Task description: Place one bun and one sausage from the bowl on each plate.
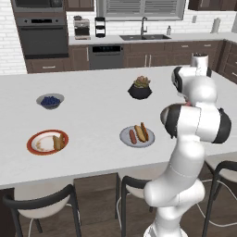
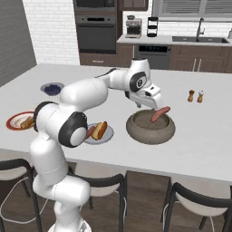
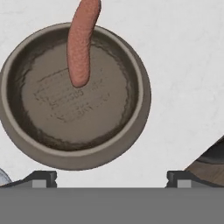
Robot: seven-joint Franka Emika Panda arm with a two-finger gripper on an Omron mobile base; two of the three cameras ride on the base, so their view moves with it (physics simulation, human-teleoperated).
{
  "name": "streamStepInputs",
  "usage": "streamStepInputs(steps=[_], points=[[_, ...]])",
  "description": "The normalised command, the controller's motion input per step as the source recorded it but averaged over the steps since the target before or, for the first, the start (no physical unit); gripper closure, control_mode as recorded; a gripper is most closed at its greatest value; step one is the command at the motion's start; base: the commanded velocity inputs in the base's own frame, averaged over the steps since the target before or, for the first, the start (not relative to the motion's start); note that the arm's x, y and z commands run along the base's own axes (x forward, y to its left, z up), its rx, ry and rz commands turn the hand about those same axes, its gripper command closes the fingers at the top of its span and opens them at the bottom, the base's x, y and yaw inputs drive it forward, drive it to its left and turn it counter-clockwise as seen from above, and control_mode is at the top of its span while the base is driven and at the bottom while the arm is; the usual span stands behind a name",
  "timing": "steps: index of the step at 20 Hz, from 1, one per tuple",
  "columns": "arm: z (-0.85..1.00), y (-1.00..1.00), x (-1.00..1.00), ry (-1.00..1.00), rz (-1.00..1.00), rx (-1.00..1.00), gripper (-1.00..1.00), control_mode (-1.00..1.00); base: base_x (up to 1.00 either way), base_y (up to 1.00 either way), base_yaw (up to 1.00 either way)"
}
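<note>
The brown-grey bowl (image 2: 149, 134) stands on the counter with one sausage (image 2: 160, 114) leaning over its far rim. My gripper (image 2: 142, 107) hangs open just above the bowl's left side, holding nothing. In the hand view the bowl (image 3: 74, 160) lies below the open gripper (image 3: 111, 179), and the sausage (image 3: 81, 43) slants in from the top. The grey plate (image 1: 125, 137) carries a sausage (image 1: 133, 136) and a bun (image 1: 141, 133). The orange-rimmed plate (image 1: 32, 143) carries one bun (image 1: 58, 142).
A small bowl of blue berries (image 1: 50, 101) and a black plant pot (image 1: 140, 89) sit farther back on the counter. Salt and pepper shakers (image 2: 195, 96) stand to the right of the bowl. Stools (image 1: 41, 203) line the counter's near edge.
</note>
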Motion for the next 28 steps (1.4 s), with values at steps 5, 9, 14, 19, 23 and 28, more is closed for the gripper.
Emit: streamStepInputs(steps=[5, 9, 14, 19, 23, 28], points=[[-0.18, -0.21, 0.19, -0.06, 0.00, 0.00, -1.00, -1.00, 0.00, 0.00, 0.00], [-0.36, 0.00, 0.44, -0.09, 0.00, 0.00, -1.00, -1.00, 0.00, 0.00, 0.00], [-0.34, -0.01, 0.39, -0.03, 0.00, 0.00, -1.00, -1.00, 0.00, 0.00, 0.00], [-0.25, -0.14, 0.37, -0.03, 0.00, 0.00, -1.00, -1.00, 0.00, 0.00, 0.00], [-0.32, -0.29, 0.15, -0.03, 0.00, 0.00, -1.00, -1.00, 0.00, 0.00, 0.00], [-0.31, -0.13, 0.13, -0.03, 0.00, 0.00, -1.00, -1.00, 0.00, 0.00, 0.00]])
